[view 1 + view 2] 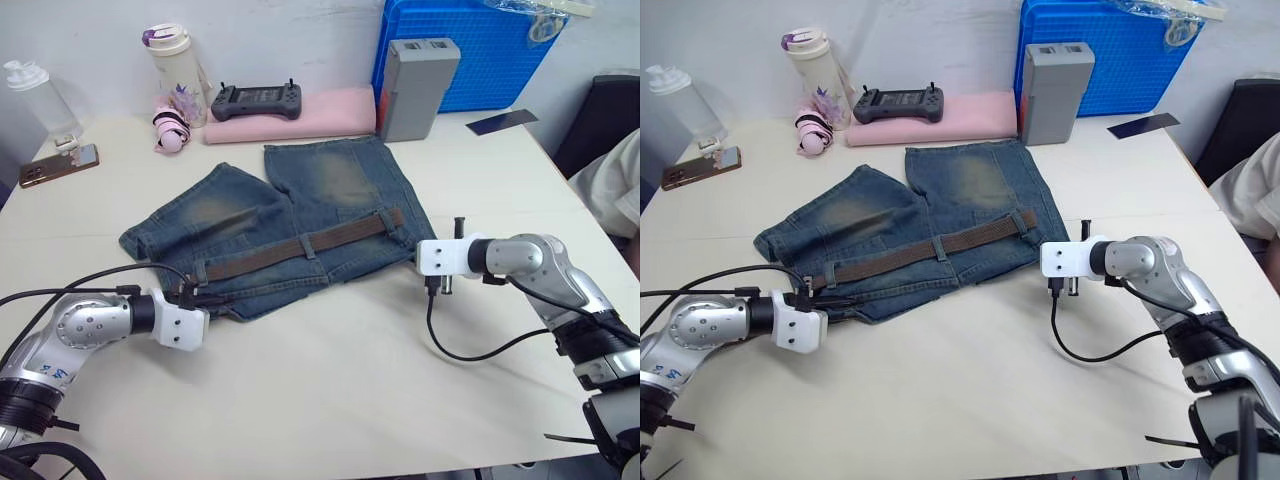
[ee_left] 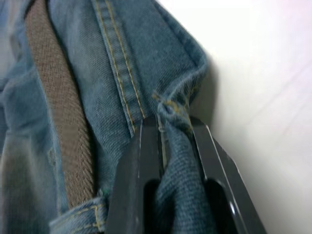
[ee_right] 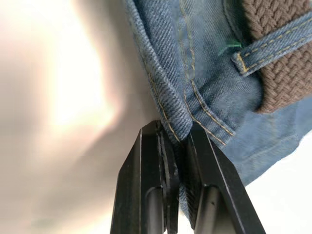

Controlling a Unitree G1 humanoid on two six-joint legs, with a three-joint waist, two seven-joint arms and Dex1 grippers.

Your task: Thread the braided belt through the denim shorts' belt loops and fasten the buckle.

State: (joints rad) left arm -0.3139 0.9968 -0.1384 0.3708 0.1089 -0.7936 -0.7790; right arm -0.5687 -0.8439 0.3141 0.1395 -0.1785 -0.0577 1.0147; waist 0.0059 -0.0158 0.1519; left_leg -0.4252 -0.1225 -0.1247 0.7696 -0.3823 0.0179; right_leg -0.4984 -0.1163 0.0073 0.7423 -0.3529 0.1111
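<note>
The denim shorts (image 1: 300, 190) lie flat in the middle of the table, waistband toward me. The braided belt (image 1: 300, 248) runs along the waistband under belt loops (image 1: 309, 246). My left gripper (image 1: 196, 296) is shut on the waistband's left end, with denim bunched between its fingers (image 2: 146, 161). My right gripper (image 3: 173, 129) is shut on the waistband's right corner hem, and its white mount (image 1: 440, 256) sits just off the shorts' right edge. Close to that corner, the belt's brown end (image 3: 280, 73) passes under a loop (image 3: 265, 48). The buckle is out of view.
At the back stand two bottles (image 1: 175, 65) (image 1: 40, 100), a phone (image 1: 58, 165), a controller (image 1: 256, 100) on a pink pad (image 1: 330, 112), a grey box (image 1: 415, 85) and a blue crate (image 1: 470, 50). A person's sleeve (image 1: 615, 190) shows at the right edge. A black cable (image 1: 470, 350) loops over the near table.
</note>
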